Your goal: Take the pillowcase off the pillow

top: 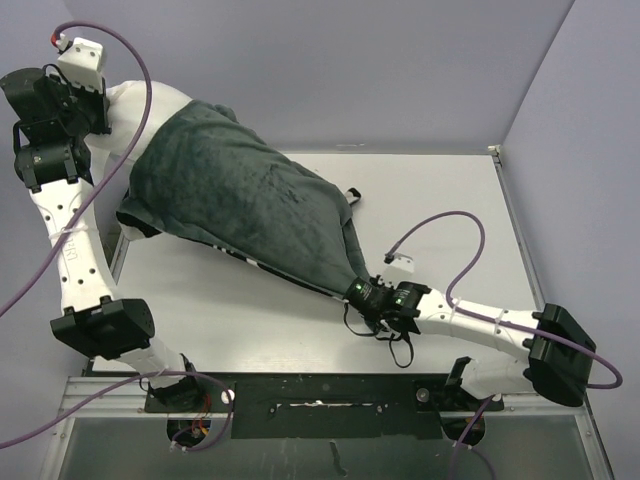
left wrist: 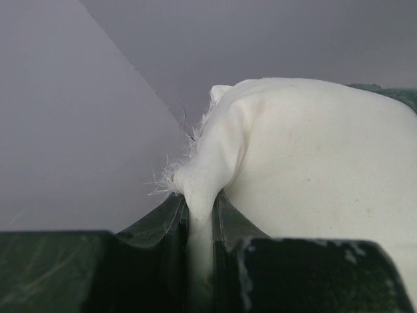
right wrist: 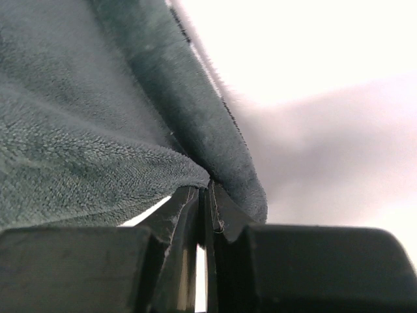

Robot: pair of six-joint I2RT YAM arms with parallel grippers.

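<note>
At the far left, the left gripper (top: 98, 108) is held up high off the bench (top: 425, 180), above its left far corner. Its jaws are clamped on a corner of the pillow (top: 150, 100). In the left wrist view the white cloth is squeezed into a narrow fold between the two fingers (left wrist: 166, 225), and loose threads fray out from the pinched corner. Only this far-left end of the pillow shows bare and white. The rest sits inside the pillowcase (top: 240, 200).

The pillowcase lies with its dark grey-green fleece side up. It runs on a slant from far left to near right and narrows as it goes. A thin strip of black-and-white stripes peeks out along its near edge.

The narrow end of the pillowcase comes to a point at the right gripper (top: 362, 290), which sits low over the bench, right of the middle and toward the near edge. Its jaws are pressed together on a fold of the fleece, and the right wrist view shows the fabric pinched between them.
</note>
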